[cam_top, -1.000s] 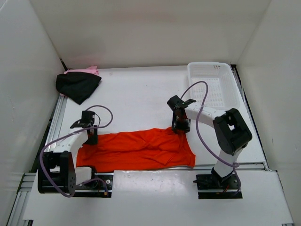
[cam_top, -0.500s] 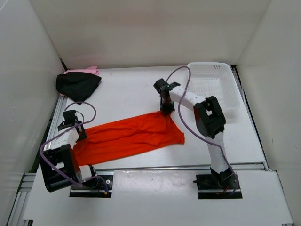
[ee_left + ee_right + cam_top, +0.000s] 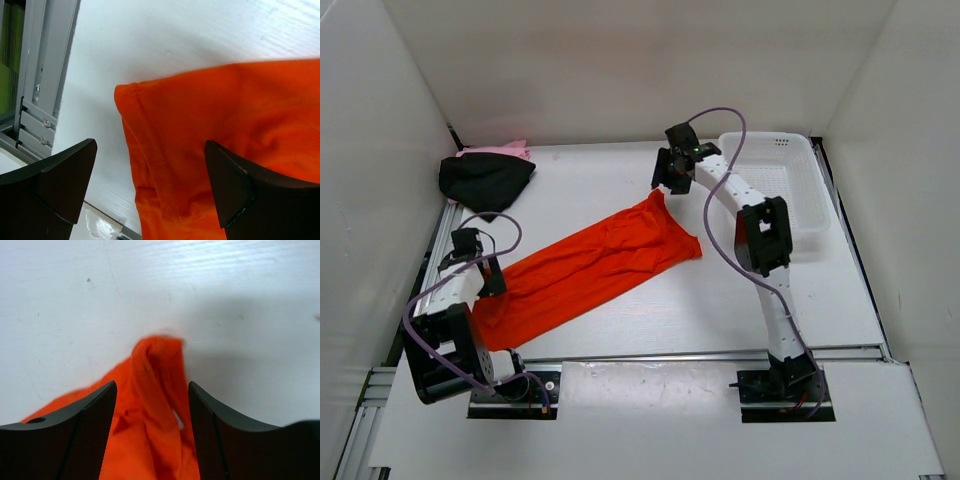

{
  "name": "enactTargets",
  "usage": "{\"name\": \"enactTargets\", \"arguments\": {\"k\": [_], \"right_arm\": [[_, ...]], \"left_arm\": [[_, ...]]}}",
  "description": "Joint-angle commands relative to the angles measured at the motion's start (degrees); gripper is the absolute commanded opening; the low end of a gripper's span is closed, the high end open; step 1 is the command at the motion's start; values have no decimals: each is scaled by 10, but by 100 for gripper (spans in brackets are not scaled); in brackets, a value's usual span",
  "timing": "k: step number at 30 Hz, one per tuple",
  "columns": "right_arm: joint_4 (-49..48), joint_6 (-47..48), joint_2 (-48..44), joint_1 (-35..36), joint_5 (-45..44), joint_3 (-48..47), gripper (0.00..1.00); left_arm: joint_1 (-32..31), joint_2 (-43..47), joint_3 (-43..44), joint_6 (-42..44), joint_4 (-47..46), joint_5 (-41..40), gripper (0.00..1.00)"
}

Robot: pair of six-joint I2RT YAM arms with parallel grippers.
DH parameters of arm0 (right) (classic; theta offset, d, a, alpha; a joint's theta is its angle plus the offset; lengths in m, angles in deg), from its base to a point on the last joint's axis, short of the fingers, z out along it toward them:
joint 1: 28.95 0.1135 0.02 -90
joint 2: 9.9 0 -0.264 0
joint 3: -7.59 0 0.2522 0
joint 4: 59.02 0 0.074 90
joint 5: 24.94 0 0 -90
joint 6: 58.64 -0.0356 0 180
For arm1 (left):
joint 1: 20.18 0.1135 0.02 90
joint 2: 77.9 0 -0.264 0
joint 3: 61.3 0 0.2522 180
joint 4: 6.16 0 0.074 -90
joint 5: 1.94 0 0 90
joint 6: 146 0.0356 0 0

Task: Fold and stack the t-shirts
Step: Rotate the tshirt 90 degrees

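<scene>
One orange t-shirt (image 3: 590,268), one black t-shirt (image 3: 485,182), one pink t-shirt (image 3: 506,150), one basket (image 3: 770,140)

1. I'm driving a robotics lab test cell, not a home or shop.
2. Plain white panels (image 3: 620,70) box the white table (image 3: 600,190) at 9, 12 and 3 o'clock.
3. A bare aluminium frame rail (image 3: 440,232) runs along 9 o'clock.
4. At 6 o'clock the left arm base (image 3: 450,365) and the right arm base (image 3: 782,385) are bolted down, with purple cables (image 3: 720,240) looping off the arms.
</scene>
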Motion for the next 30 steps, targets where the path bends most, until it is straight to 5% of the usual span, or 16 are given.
{"name": "enactTargets", "arguments": {"k": [1, 7, 13, 18, 25, 30], "right_arm": [[-28, 23, -172, 22, -41, 63, 64], [-9, -127, -339, 50, -111, 360, 58], [-4, -250, -341, 91, -135, 479, 54], [10, -325, -284, 80, -166, 478, 53], [55, -296, -160, 59, -150, 342, 53], [55, -244, -82, 54, -133, 231, 26]], "left_arm": [[3, 18, 46, -1, 38, 29, 100], [32, 30, 90, -1, 64, 51, 100], [88, 30, 96, -1, 69, 62, 100], [119, 37, 91, -1, 80, 67, 100], [168, 38, 80, -1, 85, 61, 100], [182, 13, 104, -1, 110, 81, 100]]}}
